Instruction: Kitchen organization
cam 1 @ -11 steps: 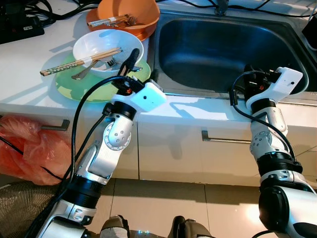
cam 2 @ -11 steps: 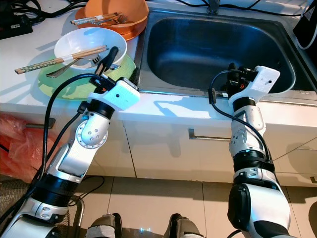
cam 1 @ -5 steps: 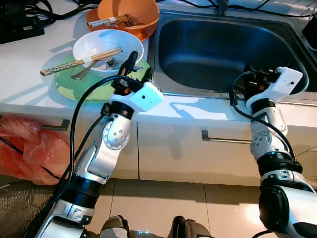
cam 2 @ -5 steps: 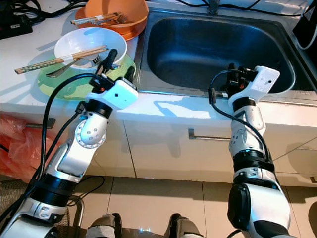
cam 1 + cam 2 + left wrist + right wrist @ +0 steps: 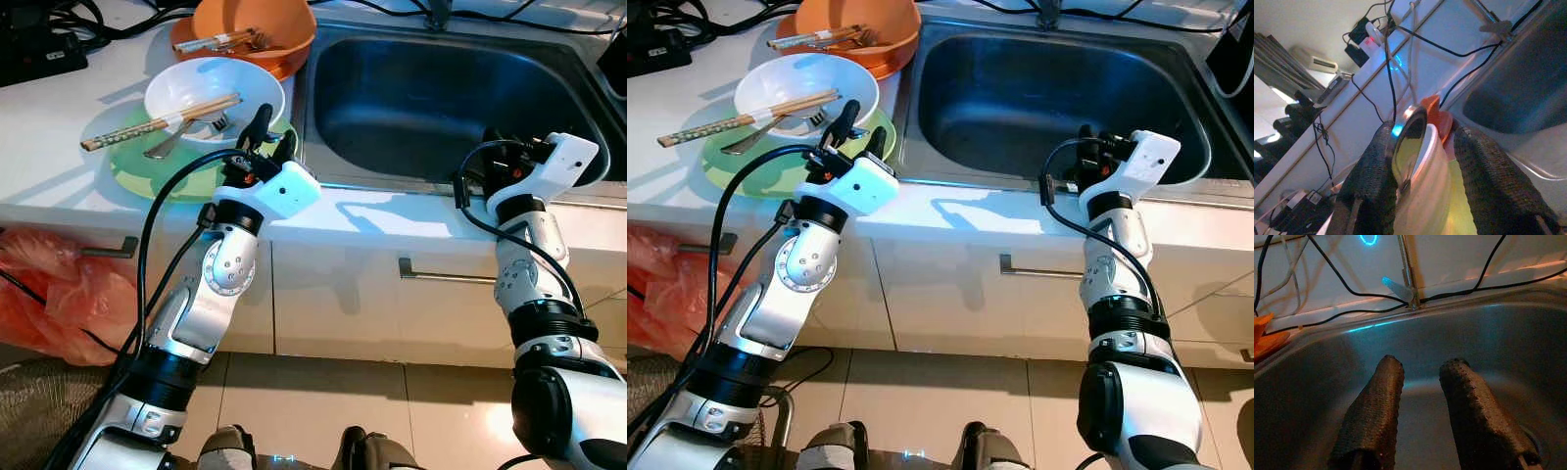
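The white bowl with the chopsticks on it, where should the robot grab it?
Grip the white bowl by its near rim, coming from the sink side, probably. The chopsticks and fork stick out the far-left way, but another metal utensil sticks out over the near rim. The left gripper is open right there, one finger either side of the rim.

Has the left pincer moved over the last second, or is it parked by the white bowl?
Yes. The left pincer has crept forward and slightly away from the sink, judged against the green plate; its open fingers now straddle the white bowl rim.
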{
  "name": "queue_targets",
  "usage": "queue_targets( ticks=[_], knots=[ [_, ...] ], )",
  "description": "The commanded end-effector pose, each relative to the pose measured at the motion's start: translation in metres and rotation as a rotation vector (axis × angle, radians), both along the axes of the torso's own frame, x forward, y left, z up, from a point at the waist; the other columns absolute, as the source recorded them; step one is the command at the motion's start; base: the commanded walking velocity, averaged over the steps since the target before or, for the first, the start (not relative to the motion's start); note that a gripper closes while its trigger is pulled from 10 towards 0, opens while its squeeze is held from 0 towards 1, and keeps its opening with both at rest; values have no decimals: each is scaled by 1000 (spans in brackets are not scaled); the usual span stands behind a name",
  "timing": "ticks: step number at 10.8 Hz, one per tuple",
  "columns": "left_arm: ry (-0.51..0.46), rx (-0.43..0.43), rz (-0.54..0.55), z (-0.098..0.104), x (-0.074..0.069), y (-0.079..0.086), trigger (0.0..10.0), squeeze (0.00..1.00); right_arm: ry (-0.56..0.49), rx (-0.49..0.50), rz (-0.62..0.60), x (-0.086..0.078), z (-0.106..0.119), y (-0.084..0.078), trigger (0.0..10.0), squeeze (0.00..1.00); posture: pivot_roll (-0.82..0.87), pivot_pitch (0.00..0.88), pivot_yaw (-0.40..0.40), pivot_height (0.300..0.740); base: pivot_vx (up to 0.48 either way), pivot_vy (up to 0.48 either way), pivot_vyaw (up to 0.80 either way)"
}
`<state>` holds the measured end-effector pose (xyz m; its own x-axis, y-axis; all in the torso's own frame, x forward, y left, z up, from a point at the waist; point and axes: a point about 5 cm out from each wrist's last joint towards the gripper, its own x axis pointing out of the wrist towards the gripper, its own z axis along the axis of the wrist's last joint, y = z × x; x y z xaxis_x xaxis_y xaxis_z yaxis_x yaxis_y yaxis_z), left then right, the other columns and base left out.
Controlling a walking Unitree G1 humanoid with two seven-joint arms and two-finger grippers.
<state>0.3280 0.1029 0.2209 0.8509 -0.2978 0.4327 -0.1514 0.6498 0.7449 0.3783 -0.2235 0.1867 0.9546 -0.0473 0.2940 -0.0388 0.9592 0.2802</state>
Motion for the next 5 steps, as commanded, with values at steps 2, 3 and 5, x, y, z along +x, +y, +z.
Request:
queue_targets(
  ticks=[2, 3, 5],
  knots=[
    [-30, 3, -11, 5, -1, -3, 0, 0, 98, 24, 7, -3, -24, 2, 10000, 0, 220, 191, -50, 740, 0, 0, 0],
    [-46, -7, -18, 9, -2, -4, 0, 0, 98, 24, 9, -3, -24, 3, 10000, 0, 221, 190, -52, 740, 0, 0, 0],
    [-87, -46, -26, 21, -4, -5, 0, 0, 100, 24, 11, -2, -24, 3, 10000, 0, 223, 190, -53, 740, 0, 0, 0]
  ],
)
